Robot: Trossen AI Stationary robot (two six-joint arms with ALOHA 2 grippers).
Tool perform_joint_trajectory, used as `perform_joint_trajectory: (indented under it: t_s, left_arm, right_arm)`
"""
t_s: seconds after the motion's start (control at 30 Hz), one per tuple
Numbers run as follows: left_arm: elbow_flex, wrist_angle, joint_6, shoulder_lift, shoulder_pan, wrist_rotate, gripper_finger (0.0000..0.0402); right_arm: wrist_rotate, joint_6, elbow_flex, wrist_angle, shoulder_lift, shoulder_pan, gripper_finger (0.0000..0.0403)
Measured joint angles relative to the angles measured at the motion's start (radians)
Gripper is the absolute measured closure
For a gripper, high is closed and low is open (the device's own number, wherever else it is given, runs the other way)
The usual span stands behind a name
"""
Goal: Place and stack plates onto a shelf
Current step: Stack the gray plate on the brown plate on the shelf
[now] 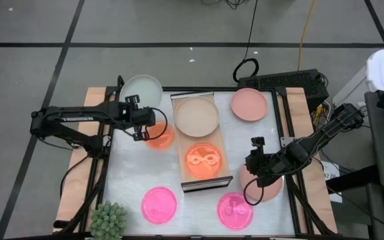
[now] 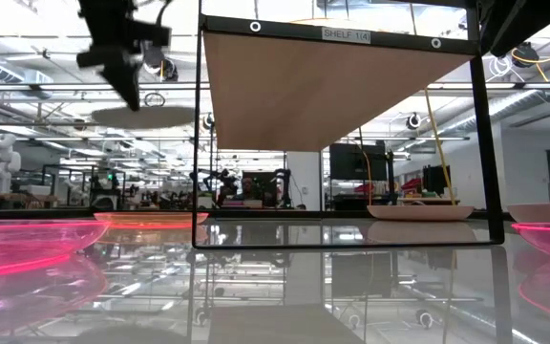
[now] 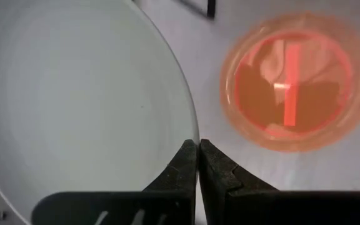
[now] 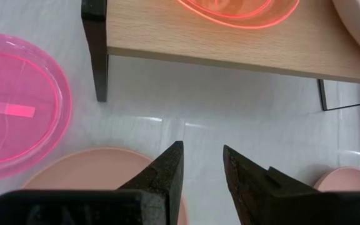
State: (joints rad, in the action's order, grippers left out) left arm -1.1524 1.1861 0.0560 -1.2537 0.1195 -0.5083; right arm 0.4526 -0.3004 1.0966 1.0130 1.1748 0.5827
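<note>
Nearest the overhead camera, the left end effector (image 1: 141,122) is pinched on the rim of the pale green-grey plate (image 1: 142,90), which the low view shows lifted clear of the table (image 1: 199,212). Its fingers (image 3: 186,164) meet edge-on at the plate's rim, closed tight. Below it on the table sits a small orange plate (image 1: 160,135), at about nine o'clock of the shelf (image 1: 227,160).

On the shelf, a beige plate (image 1: 196,115) takes the twelve o'clock end and a second small orange plate (image 1: 205,161) the six o'clock end. A salmon pink plate (image 1: 249,104) lies at about one o'clock of the shelf; two hot pink plates (image 1: 159,204) (image 1: 235,210) lie toward six o'clock.

The right end effector (image 1: 257,175) hangs over another salmon pink plate (image 1: 267,187) at four o'clock of the shelf, fingers a narrow gap apart, gripping nothing.

By my reading, the step in hand is carrying the green-grey plate to the shelf. The next move calls for swinging it toward three o'clock, keeping it level, then lowering it onto the beige plate before letting go. A rim pinch could let the plate tip.
</note>
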Motion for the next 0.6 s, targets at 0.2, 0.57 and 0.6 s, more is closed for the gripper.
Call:
perform_joint_trajectory:
  t_s: [0.2,0.57,0.6]
  left_arm:
    - [-0.115,0.045,0.093,0.0,-0.06,0.0,0.0398]
    - [-0.229,0.037,0.208,-0.01,-0.136,0.002,0.0398]
    - [-0.235,0.035,0.211,-0.011,-0.138,0.002,0.0398]
  right_arm:
    - [0.0,-0.001,0.0,-0.004,0.0,0.0,0.0307]
    - [0.0,-0.001,0.0,-0.015,0.0,0.0,0.0307]
    - [0.0,-0.001,0.0,-0.018,0.0,0.0,0.0307]
